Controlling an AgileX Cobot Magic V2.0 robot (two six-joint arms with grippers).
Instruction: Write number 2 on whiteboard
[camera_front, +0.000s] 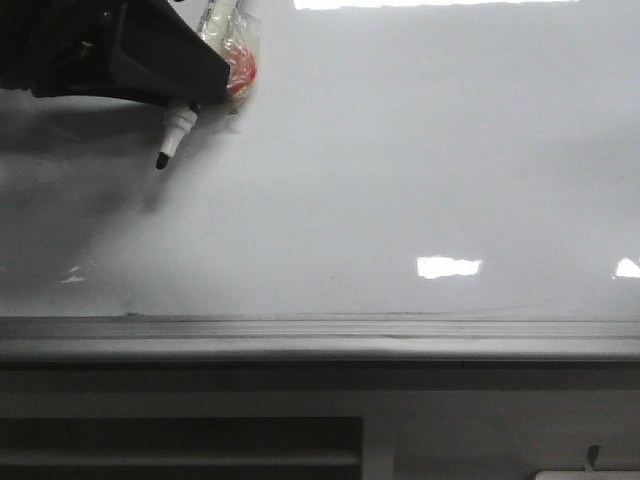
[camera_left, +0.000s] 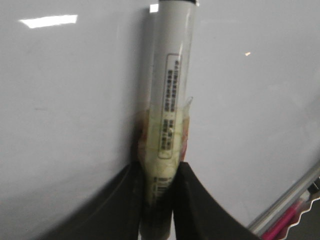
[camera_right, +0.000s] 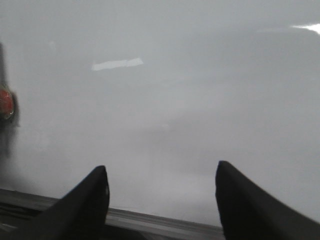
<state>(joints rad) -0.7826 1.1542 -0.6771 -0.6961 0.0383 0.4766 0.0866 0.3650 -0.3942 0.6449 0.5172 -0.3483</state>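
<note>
The left end effector is cut off by the front view's top and left edges, and it hides part of the marker. In the left wrist view the marker's label text is too blurred to read. A red object sits blurred at the right wrist view's edge, unidentifiable. The whiteboard runs past every frame.

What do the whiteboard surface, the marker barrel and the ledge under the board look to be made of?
The whiteboard: smooth, glossy coated panel, judging by its sharp light reflections; the core cannot be told. The marker in the left tool: likely white plastic, slightly glossy, with a printed label and yellowish tape wrapped near the grip. The ledge: matte grey, metal or plastic, unclear which.
</note>
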